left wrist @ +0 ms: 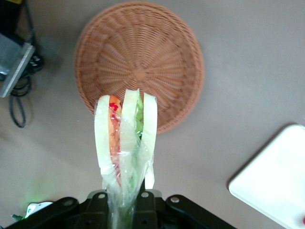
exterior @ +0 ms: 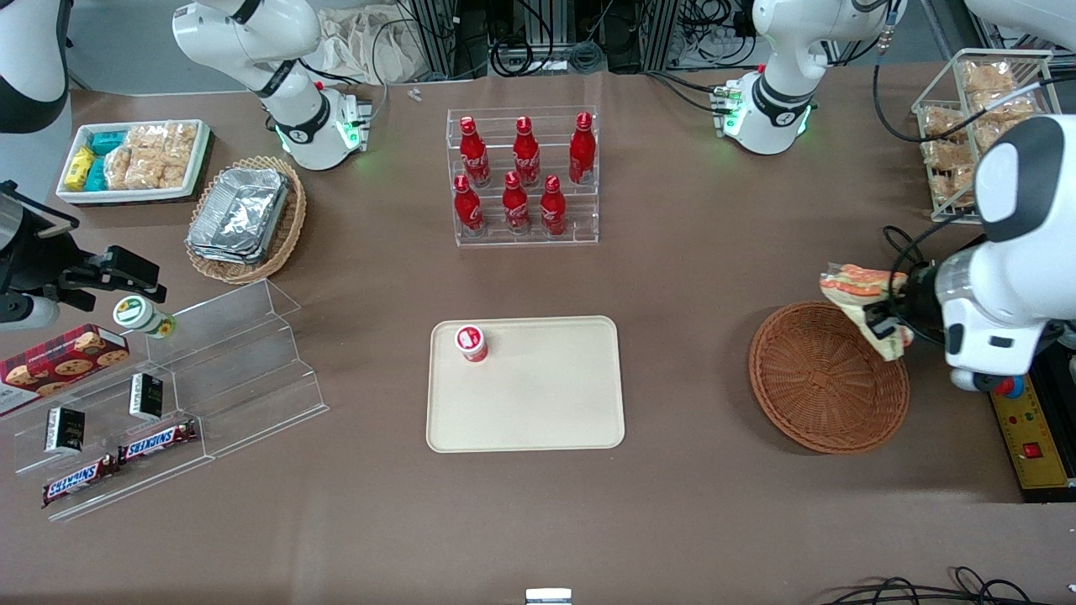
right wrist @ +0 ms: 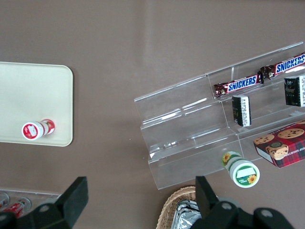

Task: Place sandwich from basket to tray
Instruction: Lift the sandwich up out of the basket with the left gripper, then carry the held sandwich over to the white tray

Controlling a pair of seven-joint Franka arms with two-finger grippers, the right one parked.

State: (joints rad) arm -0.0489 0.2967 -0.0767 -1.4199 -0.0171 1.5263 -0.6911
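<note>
You're running a robot lab dressed as a snack shop: brown-covered table [exterior: 672,521], tangled black cables [exterior: 538,42], clear acrylic rack of red cola bottles [exterior: 523,178] well apart from your gripper [exterior: 883,315].

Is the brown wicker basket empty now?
Yes, empty: the basket shows only bare weave, while the gripper holds the sandwich above its rim.

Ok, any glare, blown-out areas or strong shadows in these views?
Left wrist view: the tray washes out to near white; the sandwich, clamped in the gripper, stays readable over the basket. Front view: even light, soft shadows. Right wrist view: glints on the clear acrylic shelf.
</note>
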